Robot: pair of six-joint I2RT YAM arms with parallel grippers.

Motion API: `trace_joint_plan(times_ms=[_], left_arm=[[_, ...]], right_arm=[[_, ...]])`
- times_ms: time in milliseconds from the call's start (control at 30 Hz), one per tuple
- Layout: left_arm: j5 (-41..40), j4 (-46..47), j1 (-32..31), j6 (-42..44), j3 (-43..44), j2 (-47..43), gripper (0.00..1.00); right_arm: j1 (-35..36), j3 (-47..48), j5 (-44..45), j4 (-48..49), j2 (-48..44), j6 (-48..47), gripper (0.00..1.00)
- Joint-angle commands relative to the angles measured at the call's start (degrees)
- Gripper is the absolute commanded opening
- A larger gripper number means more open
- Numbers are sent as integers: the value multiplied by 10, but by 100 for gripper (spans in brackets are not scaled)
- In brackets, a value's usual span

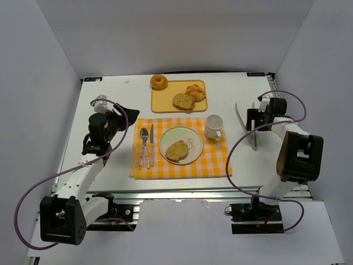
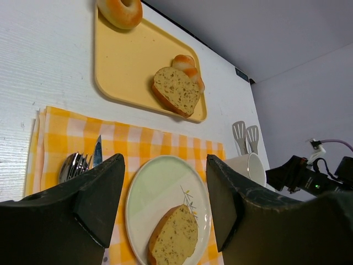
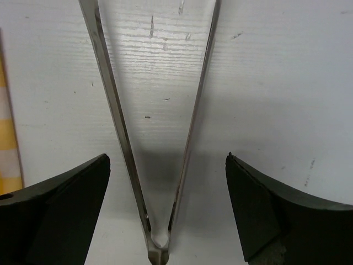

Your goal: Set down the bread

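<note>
The bread (image 1: pixel 177 150) is a brown speckled slice lying on the pale green plate (image 1: pixel 187 134), on its near left part. It also shows in the left wrist view (image 2: pixel 174 237), on the plate (image 2: pixel 157 185). My left gripper (image 1: pixel 128 117) is open and empty, left of the placemat and well short of the plate; in its own view (image 2: pixel 165 165) the jaws stand wide apart. My right gripper (image 1: pixel 255 119) is open at the right of the table, above metal tongs (image 1: pixel 254 139). In its own view (image 3: pixel 166 159) the jaws straddle the tongs (image 3: pixel 118 138) without touching them.
A yellow tray (image 1: pixel 164 103) at the back holds a similar brown slice (image 1: pixel 183 101) and a roll (image 1: pixel 196 91); a bagel (image 1: pixel 159 81) sits at its far left corner. A white mug (image 1: pixel 214 127), a fork and spoon (image 1: pixel 144 146) and a knife (image 1: pixel 150 141) lie on the checked placemat (image 1: pixel 218 163).
</note>
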Motion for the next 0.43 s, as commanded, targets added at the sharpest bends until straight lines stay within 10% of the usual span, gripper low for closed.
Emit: trace_joint_plan(times_ms=[0, 400], left_arm=[[6, 4, -2, 5, 22, -5, 70], [12, 15, -2, -2, 29, 10, 70]], right_arm=[[-4, 48, -12, -24, -66, -21, 89], [-1, 131, -62, -23, -136, -9, 90]])
